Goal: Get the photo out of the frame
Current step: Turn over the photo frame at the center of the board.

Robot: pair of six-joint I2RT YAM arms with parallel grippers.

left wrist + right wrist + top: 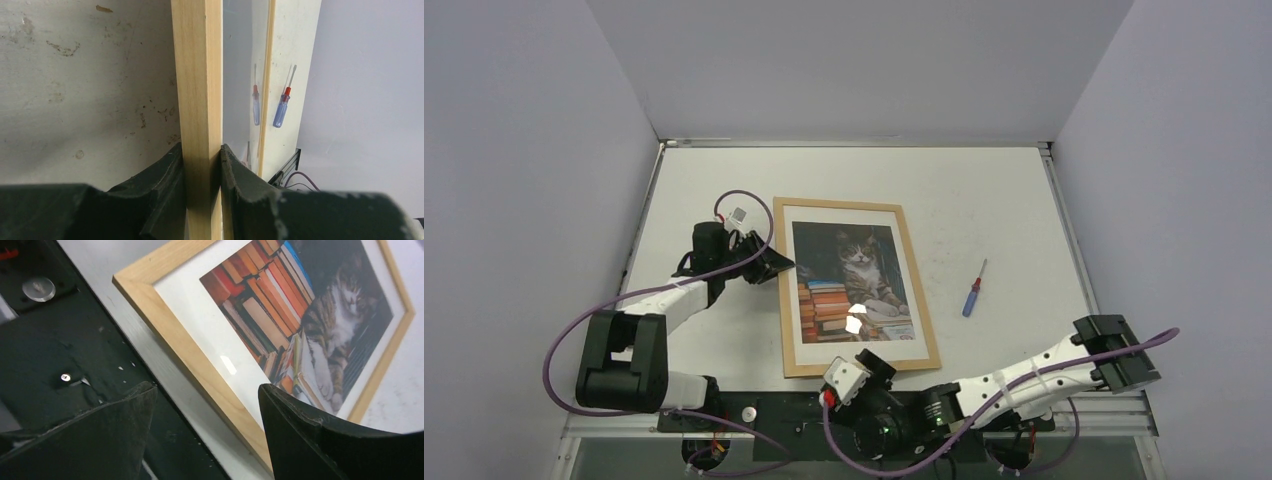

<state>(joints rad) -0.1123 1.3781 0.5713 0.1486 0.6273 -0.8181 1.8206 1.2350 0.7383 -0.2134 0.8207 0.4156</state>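
Closest to the lens in the left wrist view, the left gripper [202, 162] pinched the frame [197, 75] by its left-hand rail, one dark finger [160, 180] pressed to the underside of the pale wood and the other against the upper side, at the glass. From above, that gripper [776, 265] met the rail about halfway along. The frame [839, 204] was tilted, its left side held up off the white table [1004, 200], centred between the arms, with the photo [854, 280] of a cat on stacked books inside it, face up behind a white border. The right gripper [207, 405] hung over the frame's near rail with its fingers spread wide and nothing between them. A blue-handled screwdriver [973, 290] lay on the table, to the right of the frame and apart from it.
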